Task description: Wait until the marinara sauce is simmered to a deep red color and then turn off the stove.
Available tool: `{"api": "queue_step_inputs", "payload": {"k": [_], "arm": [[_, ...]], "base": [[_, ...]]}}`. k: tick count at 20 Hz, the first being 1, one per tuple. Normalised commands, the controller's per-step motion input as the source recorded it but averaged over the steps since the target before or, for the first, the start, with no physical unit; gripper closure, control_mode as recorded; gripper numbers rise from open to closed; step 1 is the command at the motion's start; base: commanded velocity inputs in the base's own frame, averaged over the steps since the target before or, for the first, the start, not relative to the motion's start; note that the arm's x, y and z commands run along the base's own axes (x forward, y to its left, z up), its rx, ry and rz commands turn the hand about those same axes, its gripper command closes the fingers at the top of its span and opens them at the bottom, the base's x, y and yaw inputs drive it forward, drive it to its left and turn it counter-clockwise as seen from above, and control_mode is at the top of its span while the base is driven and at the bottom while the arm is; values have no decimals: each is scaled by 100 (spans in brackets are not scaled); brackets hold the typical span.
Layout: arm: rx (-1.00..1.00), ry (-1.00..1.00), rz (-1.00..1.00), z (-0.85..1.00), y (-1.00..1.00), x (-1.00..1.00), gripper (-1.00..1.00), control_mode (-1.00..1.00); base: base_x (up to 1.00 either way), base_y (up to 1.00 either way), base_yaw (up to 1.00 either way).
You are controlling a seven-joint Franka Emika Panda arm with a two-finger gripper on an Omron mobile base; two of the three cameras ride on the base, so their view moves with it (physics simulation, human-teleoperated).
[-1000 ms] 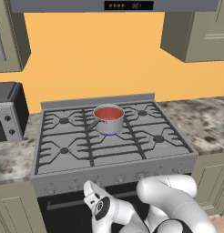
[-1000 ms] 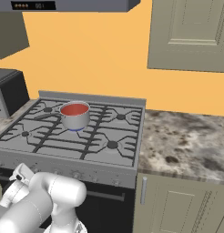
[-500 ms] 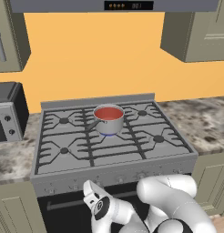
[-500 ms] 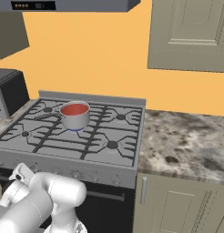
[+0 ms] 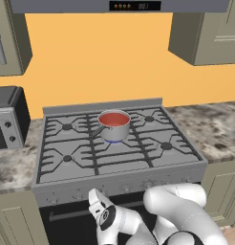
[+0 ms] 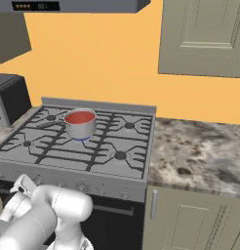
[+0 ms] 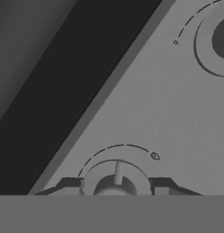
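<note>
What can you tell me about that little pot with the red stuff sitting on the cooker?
The saucepan is small, round and shiny steel, with one straight handle pointing toward the stove's left front. It stands upright on the black grate over the centre burner of the grey stove, with a hint of blue flame beneath. It holds smooth red marinara sauce nearly to the rim. Nothing but the grate touches it.

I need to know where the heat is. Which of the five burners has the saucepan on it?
The centre burner: the saucepan of red sauce sits there on the stove, a blue glow under it. The other four grates are bare.
</note>
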Motion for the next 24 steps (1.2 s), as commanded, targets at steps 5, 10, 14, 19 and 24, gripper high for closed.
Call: {"api": "queue_step_inputs", "payload": {"k": [5,10,14,19,24], "arm": [[30,-6,0,-10,0,0,100,-100],[37,-8,-3,-20,0,0,100,-100],[35,-1,-8,-17,3,0,100,-100],[37,0,-12,-12,3,0,100,-100],[34,1,-19,-6,16,0,100,-100]], "base": [[0,0,0],[0,0,0],[0,0,0],[0,0,0],[0,0,0]]}}
